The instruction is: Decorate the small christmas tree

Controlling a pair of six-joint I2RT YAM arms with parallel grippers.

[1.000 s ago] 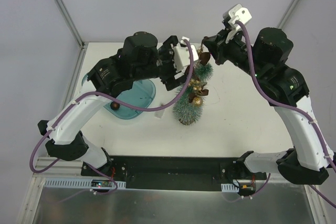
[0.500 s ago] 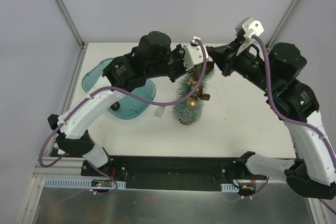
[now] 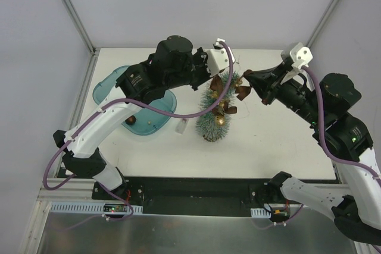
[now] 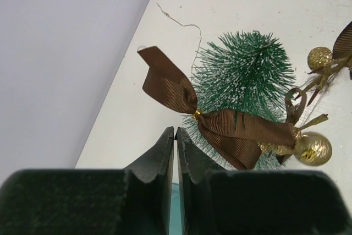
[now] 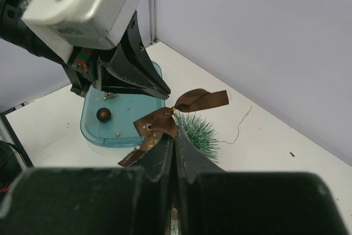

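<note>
My left end effector is clenched at the treetop bow; I cannot tell whether it pinches anything. The small christmas tree stands on the surface, 3 o'clock of the tray. My right end effector grasps a second bow. Any snagged tug may topple the tree.

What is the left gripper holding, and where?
Cannot tell. The left gripper is shut, tips just short of the gold knot of the brown ribbon bow on the small christmas tree; nothing shows between them.
</note>
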